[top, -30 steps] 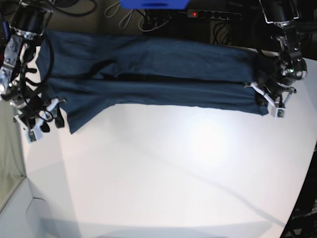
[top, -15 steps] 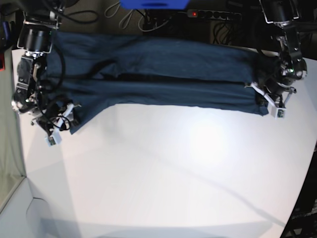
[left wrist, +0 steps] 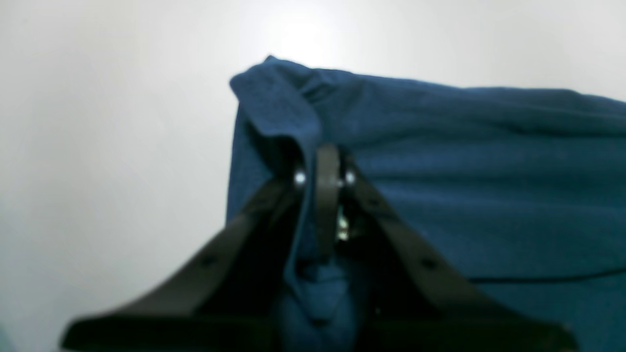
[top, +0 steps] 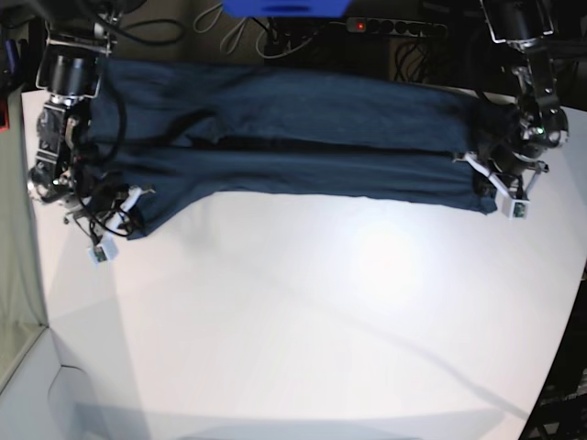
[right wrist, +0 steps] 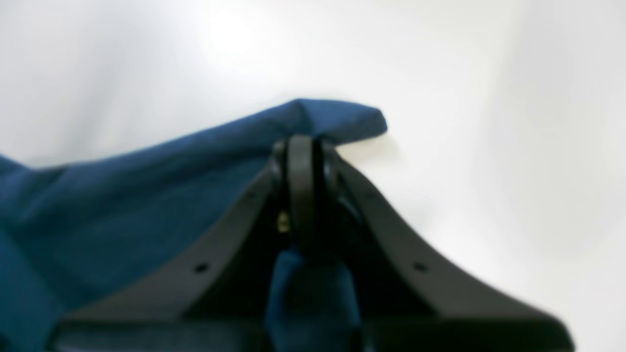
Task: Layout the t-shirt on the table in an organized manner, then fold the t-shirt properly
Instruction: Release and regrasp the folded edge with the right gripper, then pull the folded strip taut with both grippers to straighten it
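Shirt: the dark blue shirt (top: 293, 137) lies across the far part of the table (top: 312, 312), stretched long from left to right. It is folded along its length, with a dark crease line running through the middle of it. The near edge is almost straight on the right and bends down toward the near side at the left end.

Table: white and smooth, with a curved edge at the right. The near part is bare and shows a bright spot of light.

Left gripper: the left gripper (top: 496, 181) is at the right end of the shirt, at its near corner. In the left wrist view the left gripper (left wrist: 323, 168) has its jaws pressed together with shirt (left wrist: 464, 171) fabric pinched between them. A fold of cloth rises over the tips, and more cloth hangs down between the black fingers (left wrist: 234, 244).

Right gripper: the right gripper (top: 119, 220) is at the left end of the shirt, at the near corner that bends down. In the right wrist view the right gripper (right wrist: 301, 146) is closed tight on a corner of the shirt (right wrist: 137, 205). The corner sticks out past the tips, just above the white table (right wrist: 489, 146), and a strip of blue cloth shows between the fingers (right wrist: 391, 244) lower down.

Containers: I see no container in these views.

Behind the table: a power strip (top: 394, 27) with a red light and some cables lie on the dark floor.
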`<state>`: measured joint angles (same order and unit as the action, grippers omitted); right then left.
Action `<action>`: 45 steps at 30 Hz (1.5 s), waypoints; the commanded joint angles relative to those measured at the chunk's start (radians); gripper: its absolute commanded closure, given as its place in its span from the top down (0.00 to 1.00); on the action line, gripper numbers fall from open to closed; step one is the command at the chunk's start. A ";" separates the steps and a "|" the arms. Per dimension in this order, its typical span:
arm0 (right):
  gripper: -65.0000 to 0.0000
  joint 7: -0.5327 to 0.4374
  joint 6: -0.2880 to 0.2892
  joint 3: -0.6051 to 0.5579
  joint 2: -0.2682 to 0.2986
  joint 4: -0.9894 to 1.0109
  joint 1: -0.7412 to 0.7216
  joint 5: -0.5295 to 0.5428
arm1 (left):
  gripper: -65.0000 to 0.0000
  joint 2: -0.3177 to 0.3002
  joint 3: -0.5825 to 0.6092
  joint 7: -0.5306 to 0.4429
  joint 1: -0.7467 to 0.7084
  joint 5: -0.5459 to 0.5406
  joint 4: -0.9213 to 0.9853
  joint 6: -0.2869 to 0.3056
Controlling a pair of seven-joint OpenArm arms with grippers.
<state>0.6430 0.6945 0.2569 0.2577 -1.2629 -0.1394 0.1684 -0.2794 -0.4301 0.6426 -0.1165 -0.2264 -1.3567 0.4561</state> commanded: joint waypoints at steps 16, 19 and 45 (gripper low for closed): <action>0.00 0.160 0.004 0.201 -0.076 -0.682 0.332 0.024 | 0.00 -0.005 0.000 0.052 -0.004 0.015 0.001 -0.001; 0.00 0.157 0.004 0.238 -0.100 -0.713 0.407 0.024 | 0.00 -0.005 0.001 0.052 -0.004 0.015 0.001 -0.001; 0.00 0.065 0.004 0.373 -0.159 -0.447 0.515 0.023 | 0.04 -0.014 0.004 0.055 -0.007 0.015 0.000 -0.001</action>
<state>0.7269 0.7025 0.6250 0.0834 -1.6966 0.3748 0.1944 -0.2829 -0.4271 0.6487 -0.1165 -0.2333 -1.3567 0.4561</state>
